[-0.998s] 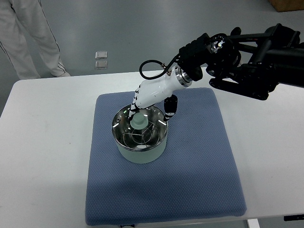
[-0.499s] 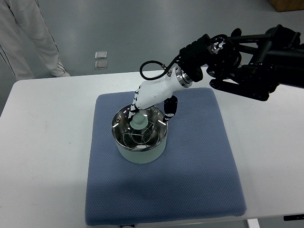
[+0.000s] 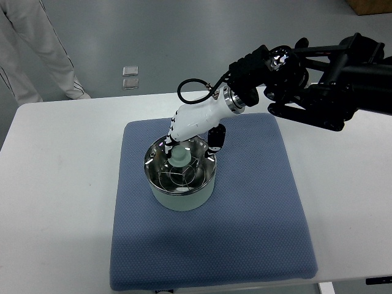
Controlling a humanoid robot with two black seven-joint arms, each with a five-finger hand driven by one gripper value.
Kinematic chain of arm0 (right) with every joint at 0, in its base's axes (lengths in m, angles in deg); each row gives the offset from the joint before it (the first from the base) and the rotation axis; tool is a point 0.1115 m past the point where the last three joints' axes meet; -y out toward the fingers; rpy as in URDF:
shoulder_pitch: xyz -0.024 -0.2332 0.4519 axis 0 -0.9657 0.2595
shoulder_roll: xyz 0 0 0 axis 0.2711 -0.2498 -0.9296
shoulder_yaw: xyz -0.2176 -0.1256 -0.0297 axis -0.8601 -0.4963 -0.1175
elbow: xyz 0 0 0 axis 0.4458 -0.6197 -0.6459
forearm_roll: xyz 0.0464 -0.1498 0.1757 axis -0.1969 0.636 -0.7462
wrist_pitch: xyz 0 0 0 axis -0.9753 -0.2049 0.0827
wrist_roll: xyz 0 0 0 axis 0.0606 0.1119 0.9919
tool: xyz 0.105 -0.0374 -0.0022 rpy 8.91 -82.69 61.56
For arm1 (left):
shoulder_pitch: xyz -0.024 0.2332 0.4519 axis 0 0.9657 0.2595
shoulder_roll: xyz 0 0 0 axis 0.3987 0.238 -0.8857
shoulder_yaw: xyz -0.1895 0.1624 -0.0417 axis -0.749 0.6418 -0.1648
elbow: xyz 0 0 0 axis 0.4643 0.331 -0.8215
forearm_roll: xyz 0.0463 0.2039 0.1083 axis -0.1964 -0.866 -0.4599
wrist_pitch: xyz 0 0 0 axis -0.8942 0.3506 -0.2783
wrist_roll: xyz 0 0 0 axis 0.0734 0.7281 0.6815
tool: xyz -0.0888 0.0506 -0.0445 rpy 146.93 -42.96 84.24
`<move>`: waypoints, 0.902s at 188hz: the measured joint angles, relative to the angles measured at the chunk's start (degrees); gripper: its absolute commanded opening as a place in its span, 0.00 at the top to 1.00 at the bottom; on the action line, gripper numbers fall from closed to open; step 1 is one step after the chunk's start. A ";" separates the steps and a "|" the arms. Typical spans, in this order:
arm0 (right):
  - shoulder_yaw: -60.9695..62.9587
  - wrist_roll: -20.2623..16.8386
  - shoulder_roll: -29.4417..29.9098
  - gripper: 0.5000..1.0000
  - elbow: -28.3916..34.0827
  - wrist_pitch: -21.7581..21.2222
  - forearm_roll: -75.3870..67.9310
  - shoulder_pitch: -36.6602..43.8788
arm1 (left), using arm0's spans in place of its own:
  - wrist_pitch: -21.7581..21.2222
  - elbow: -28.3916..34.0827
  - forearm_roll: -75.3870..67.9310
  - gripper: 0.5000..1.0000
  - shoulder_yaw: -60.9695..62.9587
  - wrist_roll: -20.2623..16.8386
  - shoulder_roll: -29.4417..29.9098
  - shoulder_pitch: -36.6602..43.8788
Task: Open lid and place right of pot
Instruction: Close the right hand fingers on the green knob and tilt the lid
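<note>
While lid (image 3: 179,170) sits on pot (image 3: 182,193), right hand (image 3: 184,136) hangs over its knob (image 3: 179,155); whether the fingers clamp it cannot be told.

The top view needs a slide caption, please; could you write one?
Right robot hand reaches over the lid's knob on the pot, which sits on a blue mat.

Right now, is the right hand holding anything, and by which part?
The right hand is at the lid, fingers around its pale knob; a firm grip cannot be told.

Lab: white table (image 3: 61,184), grey concrete floor (image 3: 184,43), person (image 3: 37,49) standing by.
</note>
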 measured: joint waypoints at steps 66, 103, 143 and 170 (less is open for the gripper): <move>0.10 0.00 0.14 0.58 -0.03 0.49 -0.05 -0.23 | 0.00 0.00 0.00 0.00 0.00 0.00 0.00 0.00; 0.27 -0.01 0.32 0.66 -0.03 0.77 -0.14 -0.55 | 0.00 0.00 0.00 0.00 0.00 0.03 0.00 0.00; 0.33 -0.01 0.42 0.70 -0.03 0.82 -0.15 -0.85 | 0.00 0.00 0.00 0.00 0.00 0.00 0.00 0.00; 0.30 -0.01 0.49 0.77 -0.11 0.78 -0.15 -0.99 | 0.00 0.00 0.00 0.00 0.00 -0.01 0.00 0.00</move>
